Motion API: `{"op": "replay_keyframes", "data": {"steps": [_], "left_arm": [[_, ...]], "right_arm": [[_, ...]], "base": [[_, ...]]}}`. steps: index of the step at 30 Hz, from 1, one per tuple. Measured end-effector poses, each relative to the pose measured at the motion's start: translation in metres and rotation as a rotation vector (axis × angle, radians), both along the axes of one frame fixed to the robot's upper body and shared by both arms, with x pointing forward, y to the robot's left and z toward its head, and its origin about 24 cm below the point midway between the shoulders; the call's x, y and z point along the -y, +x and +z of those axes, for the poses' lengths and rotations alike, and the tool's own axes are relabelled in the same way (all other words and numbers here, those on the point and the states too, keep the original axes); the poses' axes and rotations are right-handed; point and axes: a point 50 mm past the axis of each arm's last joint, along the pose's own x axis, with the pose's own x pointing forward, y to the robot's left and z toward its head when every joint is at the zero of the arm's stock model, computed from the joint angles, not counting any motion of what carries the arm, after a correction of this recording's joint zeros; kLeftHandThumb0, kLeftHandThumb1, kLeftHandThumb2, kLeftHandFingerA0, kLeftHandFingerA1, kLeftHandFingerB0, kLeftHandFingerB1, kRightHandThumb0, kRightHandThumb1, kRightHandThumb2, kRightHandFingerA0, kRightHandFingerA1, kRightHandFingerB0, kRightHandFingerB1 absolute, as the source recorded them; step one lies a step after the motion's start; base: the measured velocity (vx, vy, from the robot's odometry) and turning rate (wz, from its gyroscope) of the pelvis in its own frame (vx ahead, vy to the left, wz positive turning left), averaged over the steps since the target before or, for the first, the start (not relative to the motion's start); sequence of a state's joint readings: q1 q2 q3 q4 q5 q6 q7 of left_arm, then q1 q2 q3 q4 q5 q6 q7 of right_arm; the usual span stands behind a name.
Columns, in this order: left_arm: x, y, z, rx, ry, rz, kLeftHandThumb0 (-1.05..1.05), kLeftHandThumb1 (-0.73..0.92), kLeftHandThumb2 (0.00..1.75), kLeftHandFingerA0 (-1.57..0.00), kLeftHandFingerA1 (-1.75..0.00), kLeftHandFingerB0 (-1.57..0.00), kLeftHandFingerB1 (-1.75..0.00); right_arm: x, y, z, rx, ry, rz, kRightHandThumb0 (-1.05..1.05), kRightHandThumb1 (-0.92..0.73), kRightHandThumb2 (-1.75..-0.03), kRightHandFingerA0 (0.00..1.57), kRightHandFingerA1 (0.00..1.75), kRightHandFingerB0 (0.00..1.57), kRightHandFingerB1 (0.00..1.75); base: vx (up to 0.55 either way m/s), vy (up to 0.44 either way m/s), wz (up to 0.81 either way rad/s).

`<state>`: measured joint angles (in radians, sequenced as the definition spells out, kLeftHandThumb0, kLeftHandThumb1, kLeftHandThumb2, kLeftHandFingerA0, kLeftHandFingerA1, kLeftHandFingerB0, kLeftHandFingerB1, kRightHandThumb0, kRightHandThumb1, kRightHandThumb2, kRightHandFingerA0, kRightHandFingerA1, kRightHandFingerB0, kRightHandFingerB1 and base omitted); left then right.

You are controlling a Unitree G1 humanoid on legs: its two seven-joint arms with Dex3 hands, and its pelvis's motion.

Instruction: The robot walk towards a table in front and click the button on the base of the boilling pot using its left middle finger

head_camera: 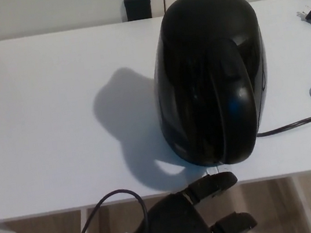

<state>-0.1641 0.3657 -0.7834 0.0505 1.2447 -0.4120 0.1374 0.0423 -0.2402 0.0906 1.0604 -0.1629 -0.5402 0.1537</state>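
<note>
1. The robot's black left hand (186, 223) sits at the table's near edge, holding nothing, its thick fingers (212, 185) spread apart.
2. The upper finger's tip lies just beside a small light tab at the base of the glossy black rounded boiling pot (210, 73).
3. The pot stands on the flat white table (49, 109), right of centre.
4. A black power cord (305, 119) runs rightward from the pot.

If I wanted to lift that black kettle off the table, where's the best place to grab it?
Probably the handle, the broad curved band running down the near side of the kettle. Come from the table's front edge, since the handle faces that way and the rest of the body looks wide and smooth.
</note>
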Motion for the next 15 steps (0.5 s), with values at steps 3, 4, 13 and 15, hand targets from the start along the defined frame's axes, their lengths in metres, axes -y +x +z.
{"op": "replay_keyframes", "data": {"steps": [3,4,13,15], "left_arm": [[-0.001,-0.002,-0.001,-0.001,0.005,0.000,-0.43,0.53,0.59,-0.14,-0.29,-0.06,-0.19],[-0.002,-0.003,-0.001,0.000,0.007,-0.003,-0.42,0.52,0.58,-0.21,-0.30,-0.10,-0.25],[-0.007,-0.041,0.005,-0.024,-0.059,-0.100,-0.23,0.55,0.58,-0.21,-0.31,-0.08,-0.22],[-0.012,-0.052,0.003,-0.052,-0.071,-0.107,-0.17,0.71,0.83,0.00,-0.13,0.00,-0.05]], "right_arm": [[0.000,0.000,0.000,0.004,0.005,0.003,-0.33,-0.70,-0.60,0.57,0.53,0.52,0.44],[0.000,0.000,0.001,0.005,0.008,0.007,-0.47,-0.61,-0.57,0.52,0.53,0.43,0.41],[0.004,-0.002,0.005,0.019,0.027,0.037,-0.47,-0.49,-0.81,0.53,0.65,0.40,0.55],[0.004,-0.004,0.004,0.015,0.031,0.040,-0.47,-0.49,-0.81,0.53,0.65,0.40,0.55]], "base": [[0.00,0.000,0.00],[0.00,0.000,0.00],[0.00,0.000,0.00],[0.00,0.000,0.00]]}}
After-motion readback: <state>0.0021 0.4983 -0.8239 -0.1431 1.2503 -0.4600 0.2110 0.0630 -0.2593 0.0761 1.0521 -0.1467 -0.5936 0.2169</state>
